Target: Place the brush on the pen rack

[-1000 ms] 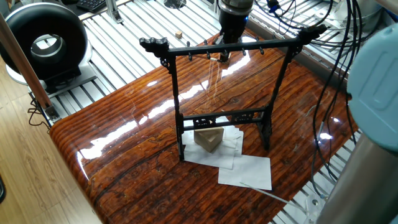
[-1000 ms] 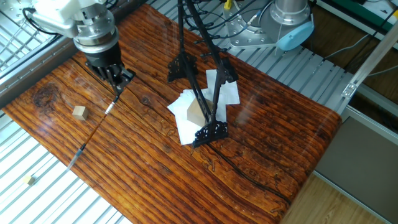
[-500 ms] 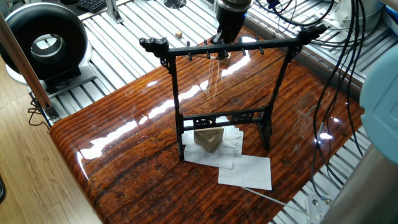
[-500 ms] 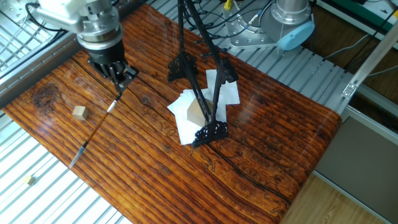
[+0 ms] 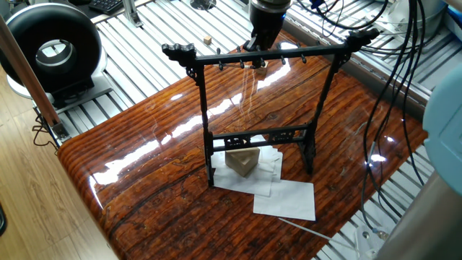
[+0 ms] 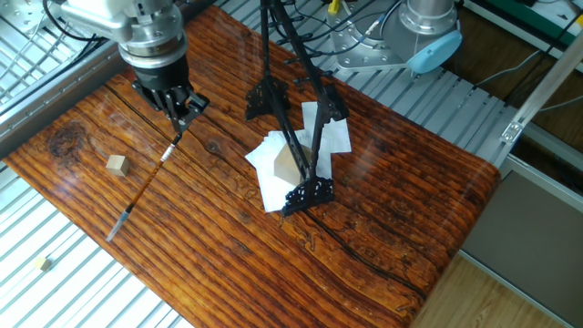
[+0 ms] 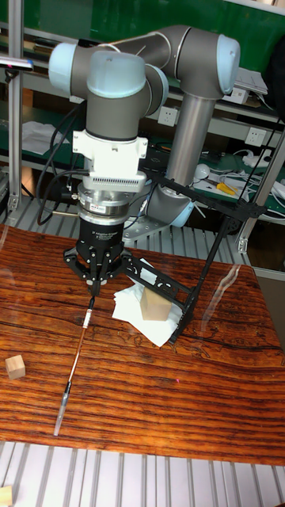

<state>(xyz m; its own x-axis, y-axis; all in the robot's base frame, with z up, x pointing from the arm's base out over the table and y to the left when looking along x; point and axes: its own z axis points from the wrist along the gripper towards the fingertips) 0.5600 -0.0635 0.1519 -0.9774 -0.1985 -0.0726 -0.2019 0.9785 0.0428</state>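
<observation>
Brush first: the thin dark-grey writing brush with a reddish-brown middle section hangs slantwise from the three-finger gripper, its top end pinched between the closed fingers and its lower tip low over, perhaps touching, the glossy striped wooden table. Its long axis runs from the jaws down and outward toward the table's near edge in the tall fixed view, away from the rack.

Nearest that edge, a small pale wooden cube sits beside the brush's lower half, apart from it. Past the gripper, white paper sheets and a tan wedge-shaped block lie under the tall black pen rack, whose top crossbar with its row of small pegs stands between the uprights.

As I judge it, the move ahead turns on height: the brush's gripped end must reach the pegs, which lie to the rack side of the jaws. Open tabletop lies between gripper and rack, so the path looks free; the long trailing shaft could catch an upright or the ornate lower rail.
</observation>
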